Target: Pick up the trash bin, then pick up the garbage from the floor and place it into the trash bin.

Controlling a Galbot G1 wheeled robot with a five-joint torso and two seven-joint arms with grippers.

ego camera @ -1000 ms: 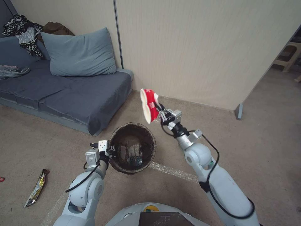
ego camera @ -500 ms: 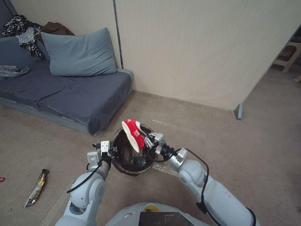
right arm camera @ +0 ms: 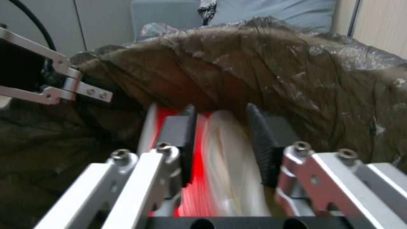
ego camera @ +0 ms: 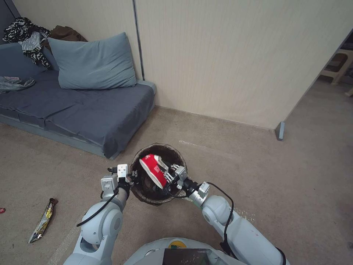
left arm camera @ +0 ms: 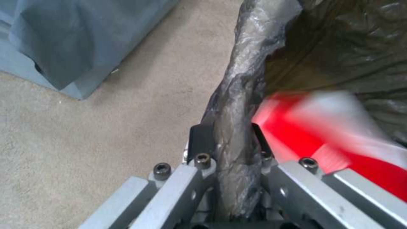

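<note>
The trash bin (ego camera: pixel 173 151), round with a dark brown bag over its rim, stands on the carpet beside the sofa. My left gripper (ego camera: pixel 129 177) is shut on its near-left rim; in the left wrist view the bagged rim (left arm camera: pixel 237 95) runs between the fingers (left arm camera: pixel 199 140). My right gripper (ego camera: pixel 170 176) is letting go of a crushed red-and-white paper cup (ego camera: pixel 151 169), tilted over the bin's mouth. The right wrist view has the cup (right arm camera: pixel 220 152) between both pads, with the bag's inner wall (right arm camera: pixel 263 63) just beyond. A gold snack wrapper (ego camera: pixel 43 220) lies on the floor at left.
A grey sofa (ego camera: pixel 73 106) with a pillow (ego camera: pixel 93 62) stands at left, close to the bin. A beige wall (ego camera: pixel 220 55) runs behind, ending at a corner post (ego camera: pixel 280 130). Open carpet lies to the right. A small red scrap (ego camera: pixel 2 210) sits at the left edge.
My right arm has swung the cup down and to the left, from high above the carpet to the bin's mouth. The left gripper has kept hold of the rim.
</note>
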